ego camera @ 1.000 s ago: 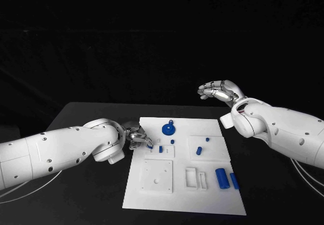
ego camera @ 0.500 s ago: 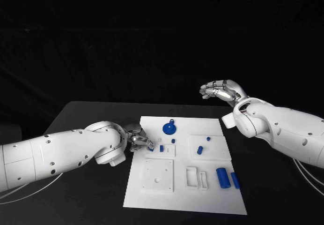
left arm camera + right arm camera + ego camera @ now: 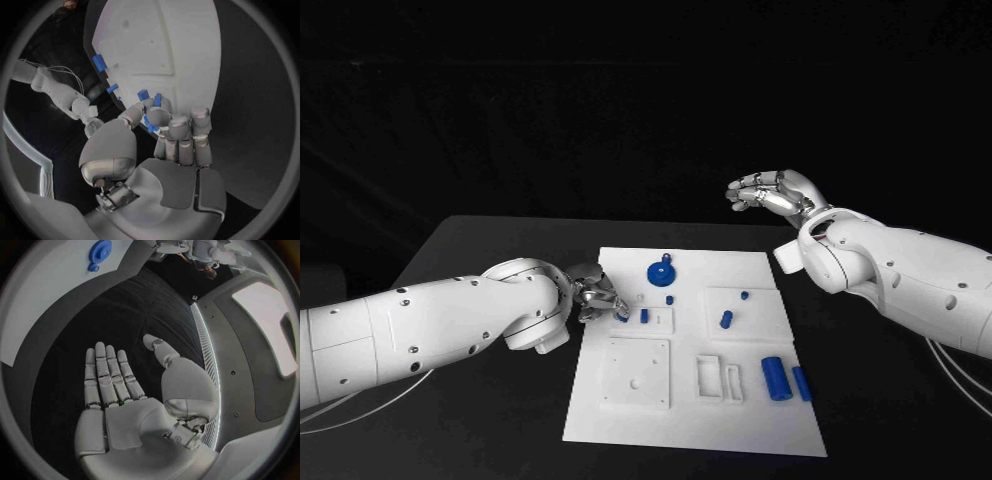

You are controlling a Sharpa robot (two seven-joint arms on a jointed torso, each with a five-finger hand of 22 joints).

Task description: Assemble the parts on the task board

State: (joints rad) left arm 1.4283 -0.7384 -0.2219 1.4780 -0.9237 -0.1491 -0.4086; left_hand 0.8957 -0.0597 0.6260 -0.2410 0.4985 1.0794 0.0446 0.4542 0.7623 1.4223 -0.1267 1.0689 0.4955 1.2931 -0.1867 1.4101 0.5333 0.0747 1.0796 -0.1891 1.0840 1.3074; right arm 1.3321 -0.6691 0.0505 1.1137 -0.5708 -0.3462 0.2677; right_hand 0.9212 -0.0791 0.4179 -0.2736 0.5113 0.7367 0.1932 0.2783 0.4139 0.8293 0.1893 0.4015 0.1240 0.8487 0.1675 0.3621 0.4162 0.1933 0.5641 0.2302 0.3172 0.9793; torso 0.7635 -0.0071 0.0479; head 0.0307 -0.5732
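A black table (image 3: 488, 250) is seen beneath the scene, its surface matte and dark, set against a black backdrop (image 3: 646, 100).

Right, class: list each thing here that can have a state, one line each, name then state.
Left hand: over the board's left edge, pinching a small blue part.
Right hand: raised off the board, fingers partly curled and close together, holding nothing.
Board: flat on the table.
Gear: lying flat near the board's far edge.
Two cylinders: lying side by side, on the board's right side.
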